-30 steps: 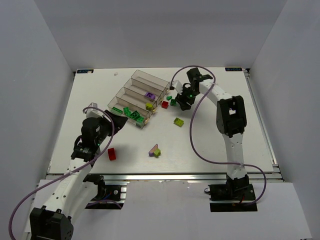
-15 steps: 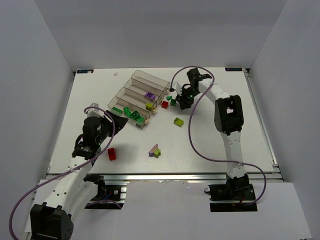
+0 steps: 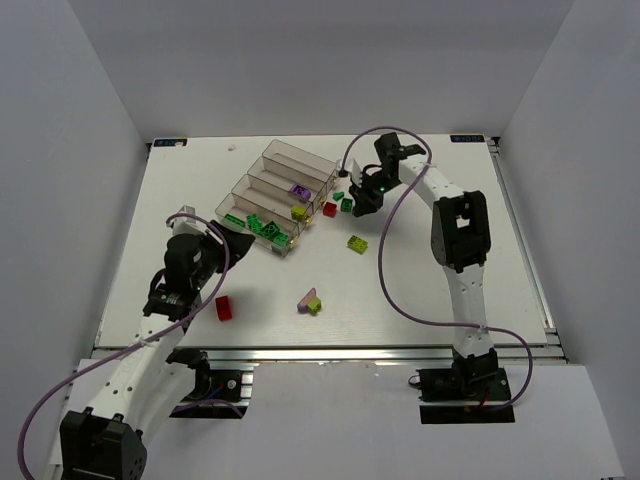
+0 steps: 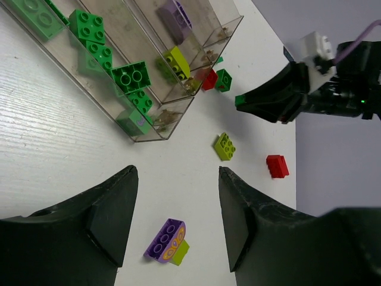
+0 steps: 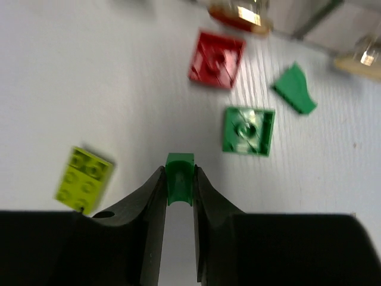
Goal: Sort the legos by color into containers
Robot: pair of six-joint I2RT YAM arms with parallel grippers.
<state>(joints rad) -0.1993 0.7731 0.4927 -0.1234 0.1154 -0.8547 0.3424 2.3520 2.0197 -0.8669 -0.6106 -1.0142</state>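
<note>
Right hand [image 5: 179, 189]: closed on small green lego [image 5: 180, 167], above desk [image 3: 430, 290] near containers [image 3: 285, 158] | Left hand [image 4: 176, 179]: open, over desk | Binned: green legos [image 4: 131, 74] in end bin | Loose: red lego [image 3: 224, 308], lime lego [image 3: 357, 242] on desk

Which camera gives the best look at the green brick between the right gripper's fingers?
Right wrist: the green brick sits centered and close, pinched in the right gripper. The left wrist view shows only a green sliver at that gripper's tip, far off. In the top view it is too small to tell apart from the gripper.
</note>
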